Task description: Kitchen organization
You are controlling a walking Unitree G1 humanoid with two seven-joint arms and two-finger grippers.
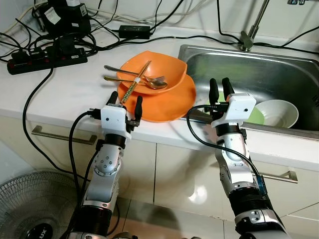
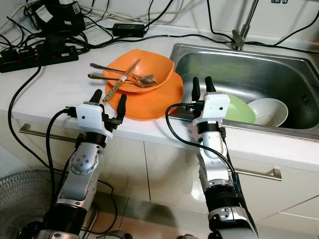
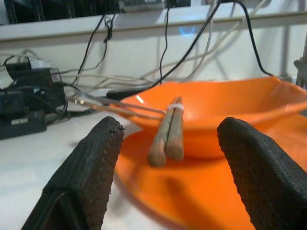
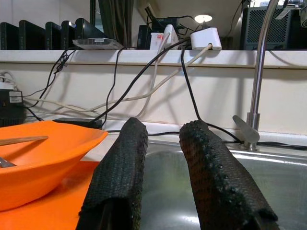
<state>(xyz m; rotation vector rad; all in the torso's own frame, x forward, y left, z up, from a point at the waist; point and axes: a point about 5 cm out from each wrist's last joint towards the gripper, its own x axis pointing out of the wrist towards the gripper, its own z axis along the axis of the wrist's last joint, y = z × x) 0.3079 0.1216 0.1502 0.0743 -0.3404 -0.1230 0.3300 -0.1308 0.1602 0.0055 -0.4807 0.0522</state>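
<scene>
White kitchen counter (image 1: 75,89) with a steel sink (image 1: 279,69) set in at my right, faucet (image 1: 251,27) behind it, and a power strip (image 1: 47,59) with a tangle of black cables along the back wall. White cabinet fronts below; a floor fan (image 1: 35,209) stands low on my left.

Largest item: a flat orange plate (image 1: 169,104) on the counter, its edge just beside the sink rim. An orange bowl (image 1: 164,67), squarish with a glossy finish, sits on top of it. Inside the sink: a lime-green plate (image 1: 256,117) with a white bowl (image 1: 278,113) beside it.

Across the orange bowl lie a metal fork, a metal spoon and a pair of wooden chopsticks (image 1: 134,84) banded together near the middle. The chopsticks tilt down over the bowl's rim toward me.

Left gripper (image 1: 126,102) is at the near edge of the orange plate, fingers spread wide, with the lower chopstick ends in the gap and not touched. Right gripper (image 1: 220,89) is raised over the sink's front-left corner, fingers a narrow gap apart, holding nothing.
</scene>
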